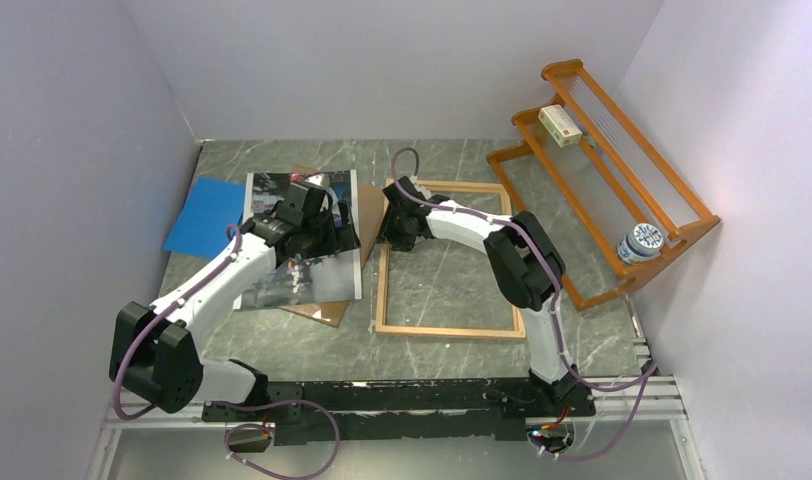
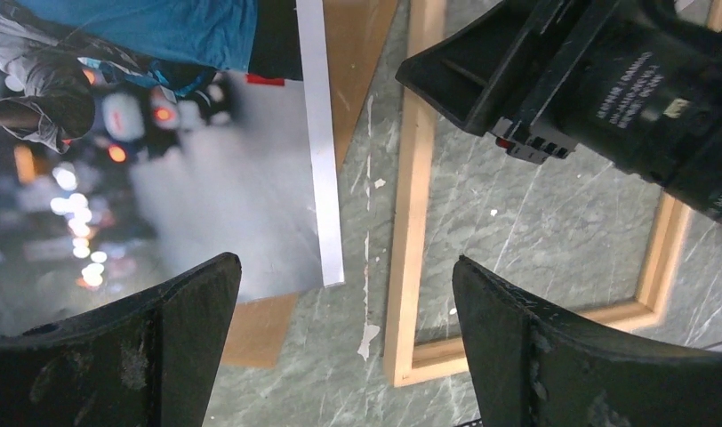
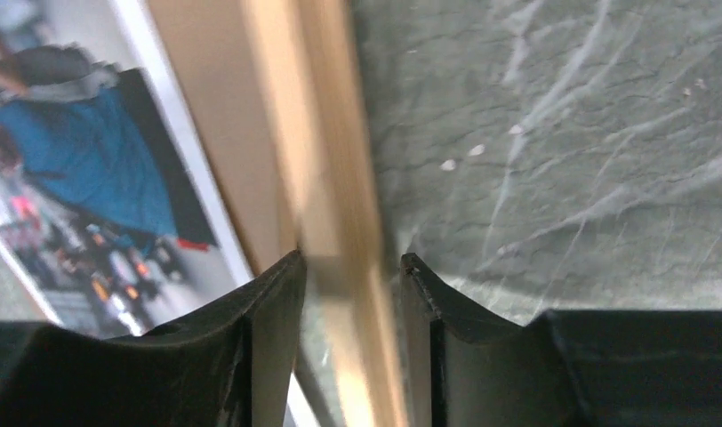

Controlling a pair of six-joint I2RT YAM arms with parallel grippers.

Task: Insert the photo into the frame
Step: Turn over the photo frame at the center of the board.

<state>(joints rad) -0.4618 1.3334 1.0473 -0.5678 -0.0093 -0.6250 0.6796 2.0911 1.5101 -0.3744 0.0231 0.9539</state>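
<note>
status: placing not yet done. photo lies face up on the brown backing panel, just left of the frame, none of it inside. frame flat on the desk, only desk showing through it. to do: carry photo across, seat it.
left pincer wide open, empty, above the photo's right edge. right pincer straddles the frame's left rail (clamped or just around it: cannot tell).
count: one photo, one frame, one panel, one blue sheet, two pincers.
</note>
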